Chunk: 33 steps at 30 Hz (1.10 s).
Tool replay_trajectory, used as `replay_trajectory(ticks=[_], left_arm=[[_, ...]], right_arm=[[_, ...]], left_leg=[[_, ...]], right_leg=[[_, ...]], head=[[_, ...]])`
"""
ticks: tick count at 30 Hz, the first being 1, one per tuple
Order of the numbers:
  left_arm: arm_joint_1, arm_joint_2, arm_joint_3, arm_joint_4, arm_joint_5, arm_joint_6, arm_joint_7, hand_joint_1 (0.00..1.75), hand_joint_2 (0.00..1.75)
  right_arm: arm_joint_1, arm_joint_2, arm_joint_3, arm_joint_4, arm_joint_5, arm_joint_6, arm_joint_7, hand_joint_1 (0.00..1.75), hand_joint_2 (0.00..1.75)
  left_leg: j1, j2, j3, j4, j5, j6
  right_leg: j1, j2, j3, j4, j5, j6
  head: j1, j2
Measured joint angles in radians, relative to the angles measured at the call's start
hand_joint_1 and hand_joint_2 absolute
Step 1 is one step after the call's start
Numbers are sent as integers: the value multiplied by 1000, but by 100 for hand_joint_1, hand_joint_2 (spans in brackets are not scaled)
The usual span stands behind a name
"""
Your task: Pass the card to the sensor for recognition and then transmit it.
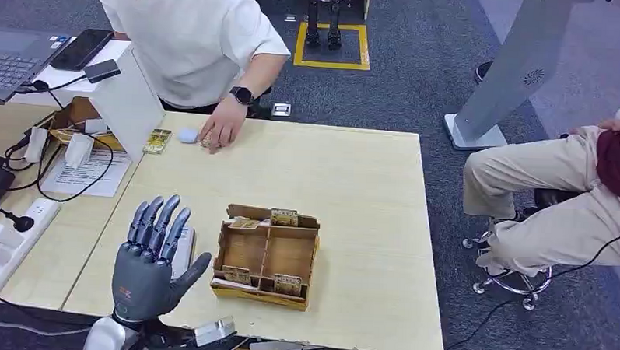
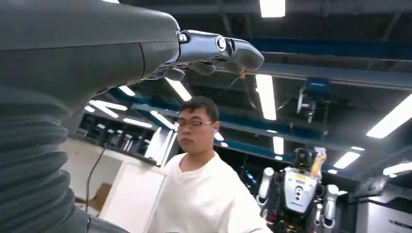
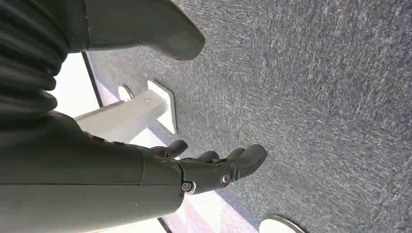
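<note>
Cards [image 1: 283, 218] stand on edge in a brown cardboard tray [image 1: 266, 255] divided into compartments, placed near the front of the pale wooden table [image 1: 353, 200]; two show along the far wall and two along the near wall. They are thin, flat and gold-patterned. Another such card [image 1: 157, 141] lies flat at the far edge, beside a person's hand [image 1: 221, 130].

The left hand [image 1: 151, 257] is raised palm-forward just left of the tray, fingers spread wide, holding nothing. The right hand [image 3: 214, 170] hangs over grey carpet, fingers extended and loosely apart, also empty.

Which item is the sensor cannot be told with certainty.

Risks, as judged: thick fingers entering a narrow compartment could push the light tray along the smooth tabletop or buckle its soft, torn-edged wall. A thin, slick card offers little purchase and could slip or tip flat. Cables [image 1: 54, 178] and papers [image 1: 85, 171] at the left could snag the arm
</note>
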State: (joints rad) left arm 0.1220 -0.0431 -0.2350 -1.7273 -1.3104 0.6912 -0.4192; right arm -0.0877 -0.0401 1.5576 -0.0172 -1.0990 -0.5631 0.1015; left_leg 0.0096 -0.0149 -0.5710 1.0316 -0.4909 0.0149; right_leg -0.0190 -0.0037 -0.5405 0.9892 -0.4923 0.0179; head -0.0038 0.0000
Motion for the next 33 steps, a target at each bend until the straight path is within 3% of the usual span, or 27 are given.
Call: replay_trajectory(ticks=[4,6,12,15,20,26,33], left_arm=[[-1,-2,0,0,-28,0,16,0,175],[-2,0,-1,0,-63,0,56,0,175],[-67,56,-109,70,-152,0,290,0,175],[-118,86,-180,134,-158,0,362,0,175],[-182,120,-280,218,-146,-12,409,0,175],[-251,166,-375,258,-93,-161,498,0,175],[-286,203,-417,266,-69,-223,528,0,175]], right_arm=[[0,-2,0,0,0,0,4,0,175],[0,-3,0,0,1,0,5,0,175],[-5,-5,0,-4,19,6,8,0,175],[-10,-7,0,-6,27,8,9,0,175],[-12,-8,0,-10,31,8,11,0,175],[-14,-10,0,-11,19,19,14,0,175],[-14,-10,0,-11,11,19,14,0,175]], left_leg=[[0,0,0,0,0,0],[0,0,0,0,0,0],[0,0,0,0,0,0],[0,0,0,0,0,0],[0,1,0,0,0,0],[0,0,0,0,0,0],[0,1,0,0,0,0]], right_leg=[[0,0,0,0,0,0],[0,0,0,0,0,0],[0,0,0,0,0,0],[0,0,0,0,1,-1],[0,1,-1,0,1,-1],[0,1,-1,0,1,-1],[0,1,-1,0,1,-1]], head=[[0,0],[0,0],[0,0],[0,0],[-1,0],[0,0],[0,0]])
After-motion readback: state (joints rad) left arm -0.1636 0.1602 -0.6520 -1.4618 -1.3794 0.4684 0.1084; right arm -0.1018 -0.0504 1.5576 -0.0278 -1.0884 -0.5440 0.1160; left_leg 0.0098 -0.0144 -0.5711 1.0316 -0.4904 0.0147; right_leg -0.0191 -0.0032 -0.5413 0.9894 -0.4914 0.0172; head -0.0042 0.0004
